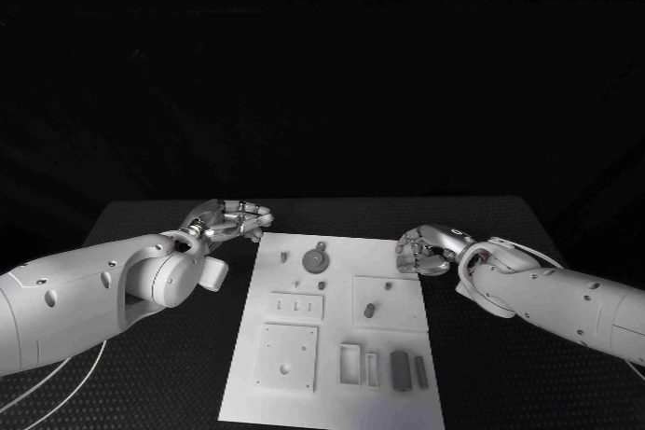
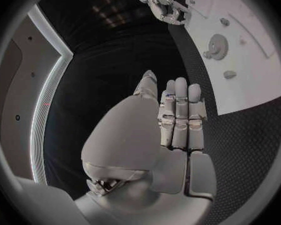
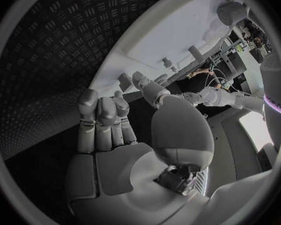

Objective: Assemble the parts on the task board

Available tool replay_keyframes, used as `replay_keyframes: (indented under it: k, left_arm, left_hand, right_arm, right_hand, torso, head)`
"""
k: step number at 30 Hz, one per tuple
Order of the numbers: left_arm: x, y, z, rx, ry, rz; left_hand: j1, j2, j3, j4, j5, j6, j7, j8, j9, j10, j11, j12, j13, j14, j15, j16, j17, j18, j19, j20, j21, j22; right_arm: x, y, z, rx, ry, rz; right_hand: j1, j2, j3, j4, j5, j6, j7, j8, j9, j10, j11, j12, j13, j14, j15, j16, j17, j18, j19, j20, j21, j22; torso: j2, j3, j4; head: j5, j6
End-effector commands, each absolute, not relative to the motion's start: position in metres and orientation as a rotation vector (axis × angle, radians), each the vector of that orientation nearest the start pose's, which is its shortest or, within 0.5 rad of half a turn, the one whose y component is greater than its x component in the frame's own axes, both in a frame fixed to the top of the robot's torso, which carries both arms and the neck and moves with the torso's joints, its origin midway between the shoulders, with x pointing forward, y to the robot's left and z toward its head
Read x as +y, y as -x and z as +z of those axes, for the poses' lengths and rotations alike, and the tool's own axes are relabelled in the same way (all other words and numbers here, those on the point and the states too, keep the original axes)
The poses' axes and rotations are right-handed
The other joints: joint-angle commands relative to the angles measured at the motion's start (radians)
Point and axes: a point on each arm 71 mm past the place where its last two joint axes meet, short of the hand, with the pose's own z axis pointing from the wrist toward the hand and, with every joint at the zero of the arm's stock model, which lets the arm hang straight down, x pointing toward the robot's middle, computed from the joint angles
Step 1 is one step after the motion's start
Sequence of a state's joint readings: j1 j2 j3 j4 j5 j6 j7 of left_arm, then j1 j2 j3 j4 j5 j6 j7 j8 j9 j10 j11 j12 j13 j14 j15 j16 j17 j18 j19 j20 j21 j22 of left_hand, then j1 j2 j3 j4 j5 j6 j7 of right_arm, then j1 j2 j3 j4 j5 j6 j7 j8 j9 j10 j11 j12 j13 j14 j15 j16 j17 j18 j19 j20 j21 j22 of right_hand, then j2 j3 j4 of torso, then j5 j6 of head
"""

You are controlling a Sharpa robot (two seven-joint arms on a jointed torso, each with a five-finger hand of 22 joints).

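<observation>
dim, colourless scene; the task board (image 1: 404,341) glares bright beside both hands, backdrop black, wrist views bend at the rims.

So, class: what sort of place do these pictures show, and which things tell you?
Probably a robot test bench or lab: a black table, a white task board with small grey parts, and two robot hands, left hand and right hand, beside it.

Matt white task board (image 1: 404,355) on rough, textured black table (image 1: 161,393)

Task board (image 1: 404,374) mid-table (image 1: 134,215) (parts (image 1: 399,369) on it), hands flanking.
</observation>
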State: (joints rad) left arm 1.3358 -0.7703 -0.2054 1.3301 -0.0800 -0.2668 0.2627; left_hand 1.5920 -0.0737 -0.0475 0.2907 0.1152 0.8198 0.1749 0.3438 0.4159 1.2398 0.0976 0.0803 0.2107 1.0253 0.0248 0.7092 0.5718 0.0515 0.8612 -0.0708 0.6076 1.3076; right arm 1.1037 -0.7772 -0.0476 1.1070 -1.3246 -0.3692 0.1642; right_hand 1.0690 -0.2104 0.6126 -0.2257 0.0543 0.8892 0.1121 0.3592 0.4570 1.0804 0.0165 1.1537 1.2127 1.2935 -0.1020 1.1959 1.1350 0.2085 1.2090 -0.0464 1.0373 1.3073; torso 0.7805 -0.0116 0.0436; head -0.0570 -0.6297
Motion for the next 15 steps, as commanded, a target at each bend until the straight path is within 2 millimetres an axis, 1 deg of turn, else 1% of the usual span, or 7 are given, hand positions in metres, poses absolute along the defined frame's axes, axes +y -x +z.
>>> replay_keyframes:
  k: [1, 3, 6, 10, 15]
  left_arm:
    - [0.2304, -0.5271, -0.1848, 1.591, 1.003, -1.331]
    - [0.2300, -0.5271, -0.1848, 1.592, 1.002, -1.331]
    - [0.2300, -0.5272, -0.1848, 1.592, 1.002, -1.331]
    - [0.2304, -0.5272, -0.1849, 1.592, 1.003, -1.330]
    - [0.2306, -0.5272, -0.1849, 1.591, 1.004, -1.329]
  left_hand:
    - [-0.008, -0.002, 0.001, 0.000, -0.004, 0.002, 0.004, -0.004, 0.001, 0.006, 0.001, -0.006, 0.002, -0.006, 0.003, -0.005, 0.000, 0.020, -0.009, -0.001, 0.004, 0.011]
    - [-0.008, -0.001, 0.001, 0.000, -0.004, 0.002, 0.004, -0.004, 0.001, 0.006, 0.001, -0.006, 0.002, -0.006, 0.003, -0.005, 0.000, 0.020, -0.009, -0.001, 0.004, 0.011]
    - [-0.008, -0.001, 0.001, 0.000, -0.004, 0.002, 0.004, -0.004, 0.001, 0.006, 0.001, -0.006, 0.002, -0.006, 0.003, -0.005, 0.000, 0.020, -0.009, -0.001, 0.004, 0.011]
    - [-0.008, -0.001, 0.001, 0.000, -0.004, 0.002, 0.004, -0.004, 0.001, 0.006, 0.001, -0.006, 0.002, -0.006, 0.003, -0.005, 0.000, 0.020, -0.009, -0.001, 0.004, 0.011]
    - [-0.008, -0.002, 0.001, 0.000, -0.004, 0.002, 0.004, -0.004, 0.002, 0.006, 0.001, -0.006, 0.002, -0.006, 0.003, -0.005, 0.000, 0.020, -0.010, -0.001, 0.004, 0.011]
  right_arm:
    - [-0.2884, -0.5225, -0.2534, 1.698, 0.047, 0.582]
    - [-0.2881, -0.5226, -0.2537, 1.701, 0.049, 0.581]
    - [-0.2875, -0.5226, -0.2539, 1.703, 0.050, 0.581]
    - [-0.2877, -0.5227, -0.2551, 1.719, 0.057, 0.573]
    - [-0.2880, -0.5227, -0.2563, 1.730, 0.067, 0.562]
  right_hand:
    - [0.001, 0.012, 0.006, 0.002, -0.002, 0.119, -0.009, 0.004, 0.001, -0.027, -0.022, 0.005, -0.002, -0.001, -0.008, -0.005, 0.001, 0.053, 0.004, 0.000, 0.005, 0.016]
    - [0.000, 0.012, 0.007, 0.003, -0.003, 0.120, -0.010, 0.004, 0.002, -0.026, -0.023, 0.005, -0.002, -0.001, -0.008, -0.005, 0.001, 0.053, 0.004, 0.000, 0.006, 0.017]
    - [0.000, 0.013, 0.007, 0.004, -0.003, 0.121, -0.010, 0.005, 0.003, -0.024, -0.023, 0.007, -0.001, 0.000, -0.009, -0.004, 0.002, 0.053, 0.004, 0.000, 0.006, 0.017]
    - [-0.001, 0.017, 0.009, 0.006, -0.004, 0.125, -0.012, 0.007, 0.004, -0.018, -0.025, 0.011, 0.002, 0.001, -0.010, -0.004, 0.002, 0.053, 0.005, 0.000, 0.007, 0.017]
    - [-0.002, 0.025, 0.016, 0.011, -0.005, 0.131, -0.016, 0.012, 0.008, -0.005, -0.028, 0.018, 0.007, 0.002, -0.013, -0.002, 0.004, 0.053, 0.006, 0.000, 0.010, 0.017]
  torso:
    - [0.000, 0.0004, -0.0016]
    - [0.000, 0.0007, -0.0009]
    - [0.000, -0.0001, 0.0002]
    - [0.000, 0.0005, 0.0000]
    - [0.000, -0.0001, -0.0006]
  head:
    - [0.001, -0.001]
    - [0.001, -0.003]
    - [-0.001, -0.003]
    - [0.000, -0.005]
    - [0.000, -0.007]
